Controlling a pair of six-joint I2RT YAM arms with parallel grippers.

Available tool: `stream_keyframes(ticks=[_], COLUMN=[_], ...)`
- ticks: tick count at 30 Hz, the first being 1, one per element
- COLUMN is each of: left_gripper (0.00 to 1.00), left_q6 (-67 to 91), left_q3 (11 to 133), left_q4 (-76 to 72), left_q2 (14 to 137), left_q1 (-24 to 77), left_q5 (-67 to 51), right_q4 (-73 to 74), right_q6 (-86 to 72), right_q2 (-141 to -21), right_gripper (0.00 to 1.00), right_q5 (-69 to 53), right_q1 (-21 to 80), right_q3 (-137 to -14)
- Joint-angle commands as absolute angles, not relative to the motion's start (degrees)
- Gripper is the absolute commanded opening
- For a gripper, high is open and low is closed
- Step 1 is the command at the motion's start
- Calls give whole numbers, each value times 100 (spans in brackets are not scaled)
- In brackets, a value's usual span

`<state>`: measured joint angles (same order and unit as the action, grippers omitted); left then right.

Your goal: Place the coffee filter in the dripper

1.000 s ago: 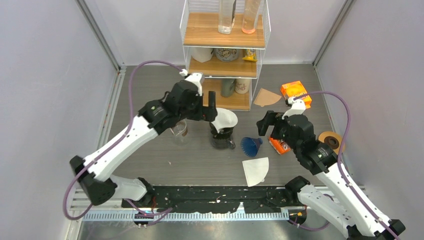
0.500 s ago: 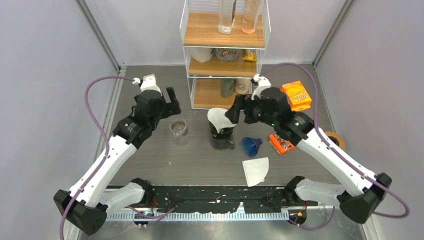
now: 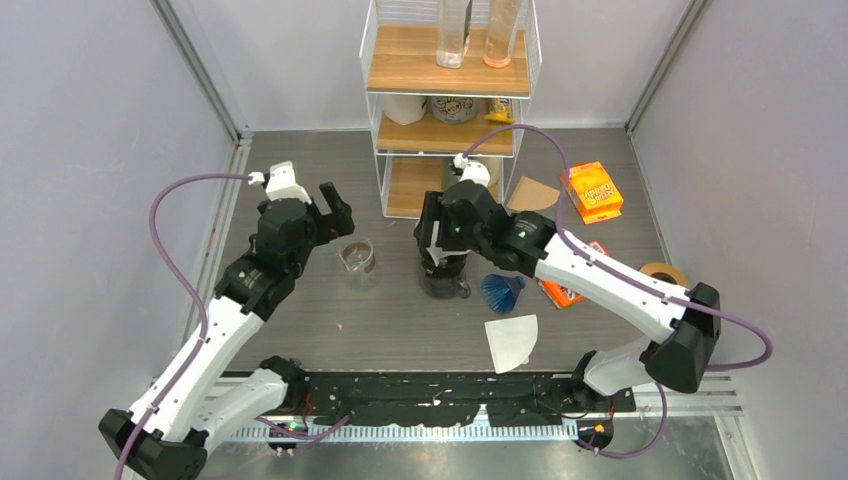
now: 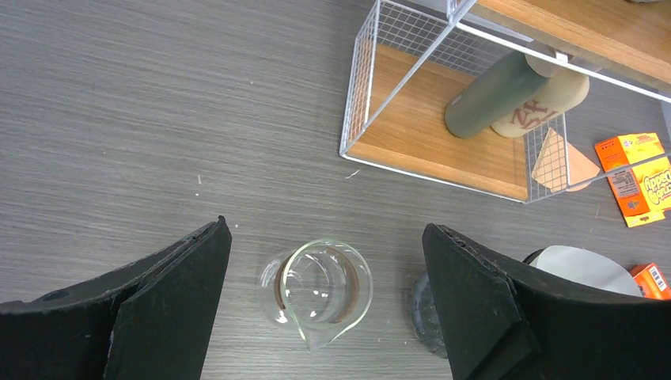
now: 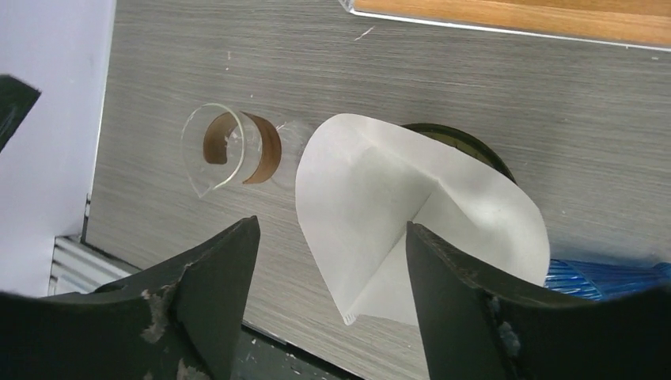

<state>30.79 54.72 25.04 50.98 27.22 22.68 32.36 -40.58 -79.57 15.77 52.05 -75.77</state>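
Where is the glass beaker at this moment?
In the top view, the glass beaker stands on the table just left of the dripper, beside the left gripper.

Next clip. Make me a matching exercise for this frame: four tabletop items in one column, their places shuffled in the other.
1. glass beaker
2. blue funnel
3. far orange box
4. loose filter

A. right of the shelf rack
B. nearest the near edge of the table
C. just right of the dripper
D. left of the dripper

Pairs: 1-D, 2-C, 3-A, 4-B.
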Motion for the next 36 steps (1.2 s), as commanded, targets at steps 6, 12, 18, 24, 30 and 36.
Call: stream_keyframes(ticks=[6,12,18,24,30,36], left_gripper=[99,99,99,99,99,99], left_q6=[3011,3021,3025,3041,3033,3035], left_q3=[5226,5215,5221,5228,5211,5230], left_q4=[1969,1952,1958,1975,1995,2007], left_q2=[4818,4836,4893,4886,4860,4931], left_q1=[2681,2681,2681,2681,2681,2676], left_q5=[2299,2293,2325,2370,2452,2471], right_q4=[3715,3899,4224,4836,5113,5044], right_q6=[-4592,-4591,-4494,-4320,-4276,-4058], right_q2=[-8417,-8648,-9045,-9466,-9586,-9633], right_gripper=[57,46,39,37,36,36], right_q5=[2614,2779,2739,2738,2756,2649], right_q1=[5337,5344,5343,5331,5311,5214], right_q3=[-8182,-8260,-8544,-9003,-9099,-9036])
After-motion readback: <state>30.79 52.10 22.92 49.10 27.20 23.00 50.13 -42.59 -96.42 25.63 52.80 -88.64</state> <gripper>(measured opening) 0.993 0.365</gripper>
